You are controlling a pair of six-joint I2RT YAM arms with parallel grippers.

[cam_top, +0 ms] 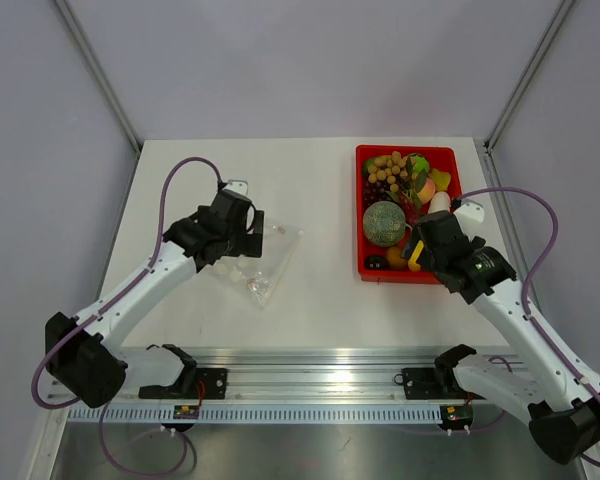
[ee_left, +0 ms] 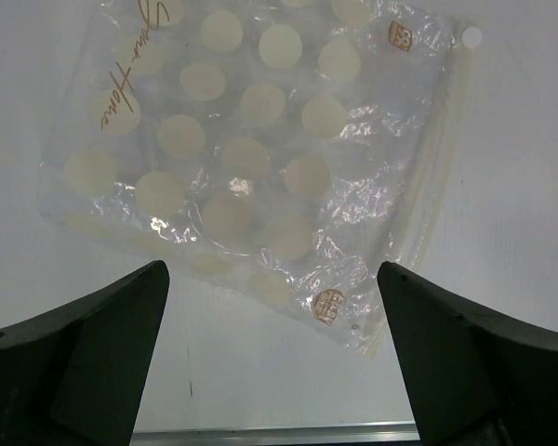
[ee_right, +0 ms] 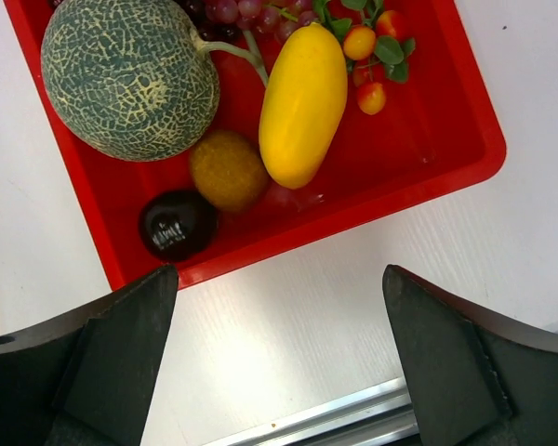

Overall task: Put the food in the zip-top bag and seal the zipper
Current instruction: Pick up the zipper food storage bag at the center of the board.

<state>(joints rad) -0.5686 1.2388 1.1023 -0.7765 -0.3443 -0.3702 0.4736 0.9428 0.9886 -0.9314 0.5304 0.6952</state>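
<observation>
Over on the right side of the counter [cam_top: 320, 310], the food sits in a red tray [cam_top: 361, 215] and lies just on the far side of the right end effector [ee_right: 277, 279], whose fingers are spread wide with nothing between them. They hover over the tray's near rim. The right arm is plainly the nearer one to the food, while the left end effector [ee_left: 272, 274], also parted and holding nothing, hangs over the zip-top bag [ee_left: 251, 158], left of centre and well apart from the tray. A likely first pick is the yellow lemon-like piece [ee_right: 302, 88]. Its long axis runs roughly near-to-far in the wrist view, about square to the line between the fingers, so they could close across its narrow width. It is smooth and glossy, and its near end touches a duller mustard ball [ee_right: 228, 167]. A netted green melon [ee_right: 130, 74] fills the left of that view, a shiny dark round [ee_right: 177, 223] lies nearest the rim, and grapes [ee_right: 232, 11] and small red and orange bits on green leaves [ee_right: 377, 56] sit farther back. The bag lies flat and crinkled, clear with pale dots — nothing in it that I can make out. The zipper [ee_left: 432, 177] runs down its right edge in the left wrist view; whether the mouth is parted, I cannot tell.
</observation>
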